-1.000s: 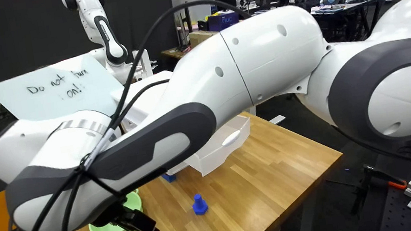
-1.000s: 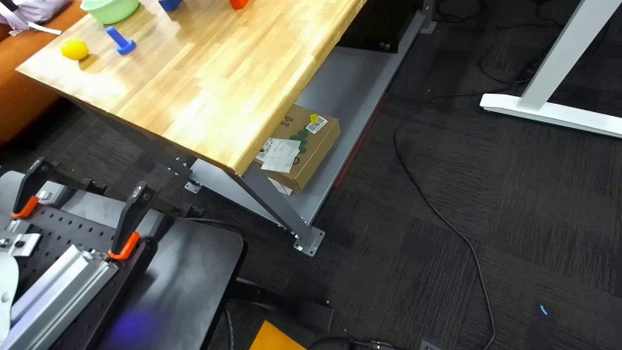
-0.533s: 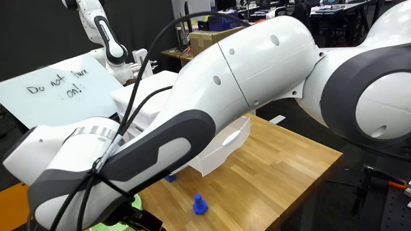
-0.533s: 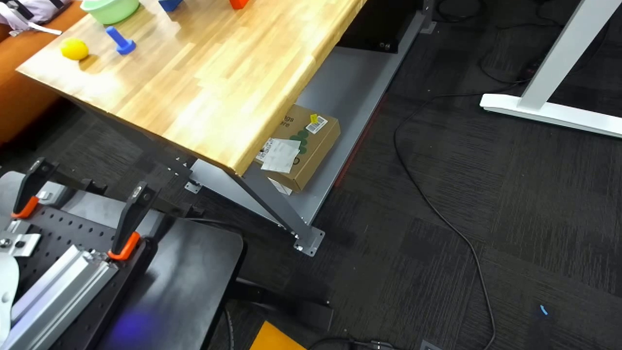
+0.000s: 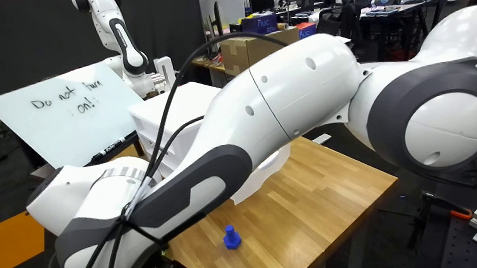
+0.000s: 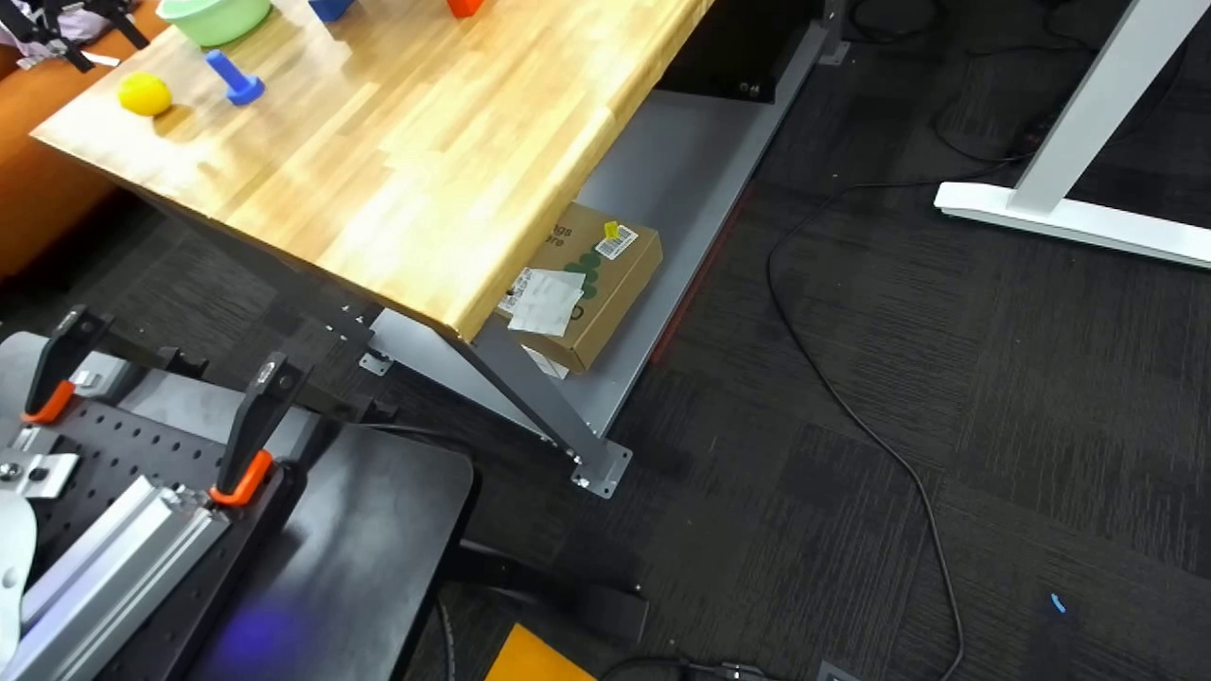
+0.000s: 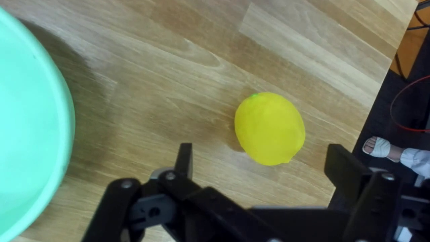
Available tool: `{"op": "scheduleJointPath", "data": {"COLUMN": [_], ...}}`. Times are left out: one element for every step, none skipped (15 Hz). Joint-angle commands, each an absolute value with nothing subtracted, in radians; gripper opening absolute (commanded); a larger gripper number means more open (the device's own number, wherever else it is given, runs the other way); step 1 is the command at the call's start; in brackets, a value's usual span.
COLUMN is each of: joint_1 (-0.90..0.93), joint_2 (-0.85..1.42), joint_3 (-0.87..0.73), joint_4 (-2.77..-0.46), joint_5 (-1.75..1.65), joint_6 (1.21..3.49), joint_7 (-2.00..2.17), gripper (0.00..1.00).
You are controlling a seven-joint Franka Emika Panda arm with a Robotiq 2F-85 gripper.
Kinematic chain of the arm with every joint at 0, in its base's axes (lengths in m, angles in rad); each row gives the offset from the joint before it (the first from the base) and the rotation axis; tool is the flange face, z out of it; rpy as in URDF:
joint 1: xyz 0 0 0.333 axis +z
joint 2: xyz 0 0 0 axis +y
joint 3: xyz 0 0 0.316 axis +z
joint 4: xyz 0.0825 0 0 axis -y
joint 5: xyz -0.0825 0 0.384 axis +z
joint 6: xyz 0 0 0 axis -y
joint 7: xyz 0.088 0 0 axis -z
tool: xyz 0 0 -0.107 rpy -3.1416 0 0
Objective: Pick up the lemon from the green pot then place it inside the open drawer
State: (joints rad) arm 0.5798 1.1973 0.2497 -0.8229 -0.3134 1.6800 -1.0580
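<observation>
"lemon (image 7: pixel 269 129) first: was it in the green pot (image 7: pixel 67 114)?"

"no, it lay on the wooden table (image 7: pixel 151 101), beside the pot and outside its rim. my gripper (image 7: pixel 261 160) held nothing; its fingers (image 7: pixel 184 158) were spread wide, and in the wrist view the fruit sat between their lines, a little beyond the tips and touching neither."

"how did you expect it to handle?"

"light, i guessed, and stiff enough for a firm squeeze, though i couldn't tell real fruit from a plastic copy. the skin looked smooth, so perhaps slippery, and that round belly seemed ready to roll if one finger nudged it early, with the table's edge near."

"where was the best hold?"

"around the waist, i judged, both fingers meeting the flanks together. its long axis slanted a little, so a small twist might have squared the grip. the tapered ends looked likely to squirt free."

"and the drawer (image 5: pixel 253 182)?"

"it looked pulled out from the white unit (image 5: pixel 189 106), partly hidden behind my arm (image 5: pixel 306 81) and well apart from the lemon. nothing was lifted yet."
</observation>
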Motion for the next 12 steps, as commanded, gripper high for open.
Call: {"op": "scheduleJointPath", "data": {"joint_1": [0.558,0.559,0.559,0.560,0.561,0.562,0.563,0.566,0.567,0.567,0.566,0.563], "joint_2": [1.161,1.155,1.149,1.140,1.131,1.119,1.110,1.097,1.082,1.068,1.053,1.041], "joint_3": [0.265,0.264,0.264,0.264,0.265,0.266,0.268,0.270,0.272,0.274,0.276,0.278], "joint_4": [-0.912,-0.928,-0.943,-0.957,-0.971,-0.985,-0.995,-1.006,-1.021,-1.036,-1.055,-1.076], "joint_5": [-0.288,-0.284,-0.281,-0.279,-0.278,-0.276,-0.275,-0.276,-0.277,-0.278,-0.277,-0.275], "joint_6": [1.762,1.774,1.785,1.788,1.789,1.785,1.780,1.772,1.769,1.767,1.767,1.773], "joint_7": [-1.016,-1.005,-0.995,-0.983,-0.973,-0.962,-0.953,-0.943,-0.932,-0.921,-0.910,-0.897], "gripper": [1.00,1.00,1.00,1.00,1.00,1.00,1.00,1.00,1.00,1.00,1.00,1.00]}}
